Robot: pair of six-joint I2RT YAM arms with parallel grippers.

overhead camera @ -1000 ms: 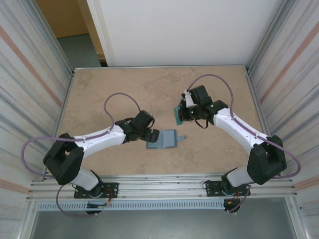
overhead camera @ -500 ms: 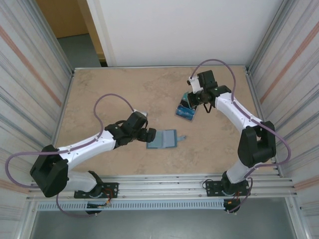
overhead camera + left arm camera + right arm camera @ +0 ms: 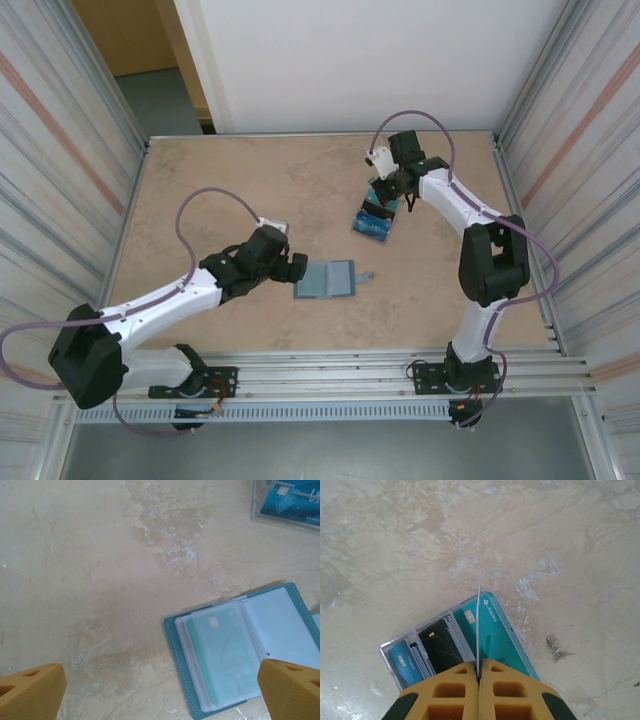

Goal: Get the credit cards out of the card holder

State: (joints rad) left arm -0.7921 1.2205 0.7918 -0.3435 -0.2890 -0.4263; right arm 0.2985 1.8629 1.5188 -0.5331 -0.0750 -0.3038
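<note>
Open card holder [image 3: 327, 280] lies just beside the spread left tool [image 3: 298, 268]

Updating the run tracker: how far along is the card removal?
Done: several credit cards lie stacked away from the open card holder. In hand: the right tool is shut on one thin card, edge-on above that stack. To do: at least one pale green card sits in a clear sleeve; the left tool is open beside the holder.
</note>
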